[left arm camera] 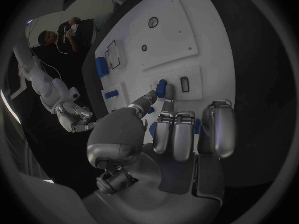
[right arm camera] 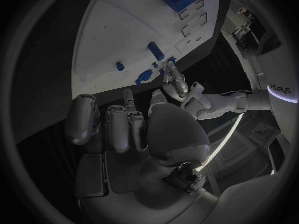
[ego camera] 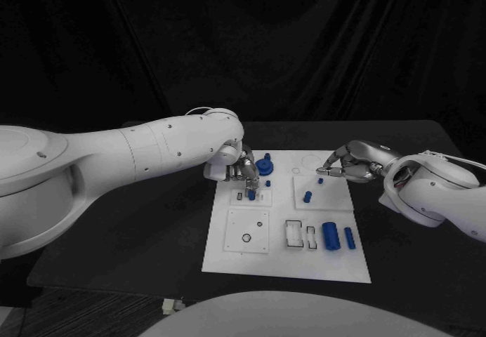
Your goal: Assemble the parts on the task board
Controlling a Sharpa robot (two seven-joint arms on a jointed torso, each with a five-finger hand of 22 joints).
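Observation:
The white task board [ego camera: 289, 263] lies in the middle of the black table. My left hand [ego camera: 238, 170] hovers over the board's upper left tile and pinches a small blue peg [ego camera: 251, 194] between thumb and finger, its lower end at the board; the same blue peg [left arm camera: 161, 88] stands at the fingertips in the left wrist view. A round blue part [ego camera: 264, 167] stands just right of that hand. My right hand [ego camera: 346, 161] hangs over the board's upper right corner, fingers curled in, nothing visible in them. Two short blue pegs [ego camera: 320, 180] [ego camera: 307, 197] stand below it.
A thick blue cylinder [ego camera: 329, 235] and a thinner blue one [ego camera: 350, 237] lie at the board's lower right, beside rectangular slots [ego camera: 293, 234]. A round hole [ego camera: 246, 239] marks the lower left tile. Bare black table surrounds the board.

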